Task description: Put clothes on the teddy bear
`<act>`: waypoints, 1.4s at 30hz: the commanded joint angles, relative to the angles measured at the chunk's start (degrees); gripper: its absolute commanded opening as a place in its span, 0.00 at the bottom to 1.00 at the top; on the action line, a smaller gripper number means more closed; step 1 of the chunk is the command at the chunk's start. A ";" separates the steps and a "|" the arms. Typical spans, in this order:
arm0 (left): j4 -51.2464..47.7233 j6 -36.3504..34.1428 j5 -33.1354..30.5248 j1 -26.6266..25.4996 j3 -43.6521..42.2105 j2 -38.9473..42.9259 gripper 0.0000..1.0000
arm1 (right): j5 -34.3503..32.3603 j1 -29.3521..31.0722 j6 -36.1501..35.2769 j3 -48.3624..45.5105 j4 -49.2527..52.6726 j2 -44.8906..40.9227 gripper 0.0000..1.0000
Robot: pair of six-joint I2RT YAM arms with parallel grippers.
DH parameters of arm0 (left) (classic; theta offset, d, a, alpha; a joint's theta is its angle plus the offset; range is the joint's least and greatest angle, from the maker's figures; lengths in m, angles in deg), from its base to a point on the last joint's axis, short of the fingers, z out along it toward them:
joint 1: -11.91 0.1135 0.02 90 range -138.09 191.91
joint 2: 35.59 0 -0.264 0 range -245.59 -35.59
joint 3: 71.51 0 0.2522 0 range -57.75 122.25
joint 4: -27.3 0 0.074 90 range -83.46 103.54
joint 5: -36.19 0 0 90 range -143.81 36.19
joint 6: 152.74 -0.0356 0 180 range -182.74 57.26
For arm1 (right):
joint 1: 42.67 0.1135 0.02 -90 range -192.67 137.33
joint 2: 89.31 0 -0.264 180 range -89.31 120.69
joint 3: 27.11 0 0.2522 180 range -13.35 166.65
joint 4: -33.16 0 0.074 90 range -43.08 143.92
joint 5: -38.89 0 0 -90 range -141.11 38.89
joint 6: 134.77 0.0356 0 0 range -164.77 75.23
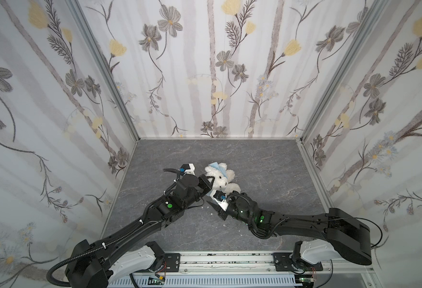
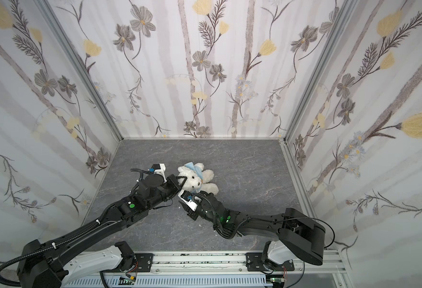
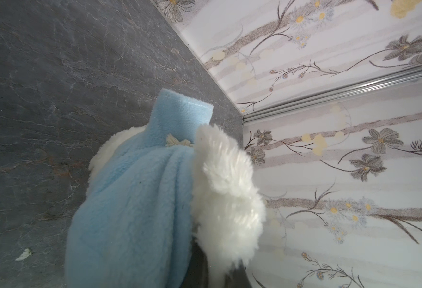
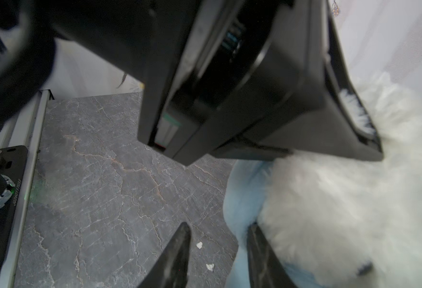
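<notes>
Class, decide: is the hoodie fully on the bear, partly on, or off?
Partly on. The hoodie sits over the bear's head; its front and legs show bare white in both top views.

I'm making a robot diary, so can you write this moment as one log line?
left end effector: shut on teddy bear | right end effector: open, at blue hoodie | dressing: unfinished, hoodie bunched around head

White teddy bear [image 1: 220, 180] (light-blue hoodie [image 1: 216, 165])

Soft even light, right wrist view blurred
</notes>
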 commanded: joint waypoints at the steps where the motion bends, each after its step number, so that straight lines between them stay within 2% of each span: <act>1: 9.40 5.33 -0.81 -0.14 0.22 -0.13 0.00 | 5.24 0.59 3.97 -0.72 -5.04 2.89 0.37; 10: 12.58 10.28 -0.30 0.34 -1.56 0.02 0.00 | 1.79 1.21 8.14 -1.62 -14.97 8.79 0.33; 16: 13.73 11.04 1.46 2.17 -1.72 0.69 0.00 | 0.32 1.21 9.94 -3.95 -17.20 10.99 0.32; 22: 13.66 9.39 3.69 4.71 -1.10 1.33 0.00 | -1.40 0.82 10.50 -6.70 -15.91 8.23 0.33; 26: 13.47 10.08 4.22 5.96 -2.19 1.67 0.00 | 3.08 -0.42 12.76 -11.13 -17.01 1.04 0.36; 29: 13.81 10.73 4.08 6.06 -2.39 1.61 0.00 | 4.28 -1.17 16.34 -12.48 -18.72 -3.28 0.41; 32: 14.18 11.26 4.03 6.01 -2.82 1.63 0.00 | -0.56 -1.17 21.43 -11.86 -17.93 -4.37 0.57; 34: 14.44 11.72 3.98 5.99 -3.15 1.85 0.00 | -3.08 -1.08 25.62 -9.61 -16.01 -4.06 0.63; 38: 15.17 12.25 3.56 5.92 -3.66 1.95 0.00 | -4.55 -0.29 36.00 -3.65 -13.22 -0.42 0.64; 42: 16.49 13.19 3.33 5.73 -4.43 2.06 0.00 | -8.04 -0.28 44.07 -0.35 -12.26 4.61 0.58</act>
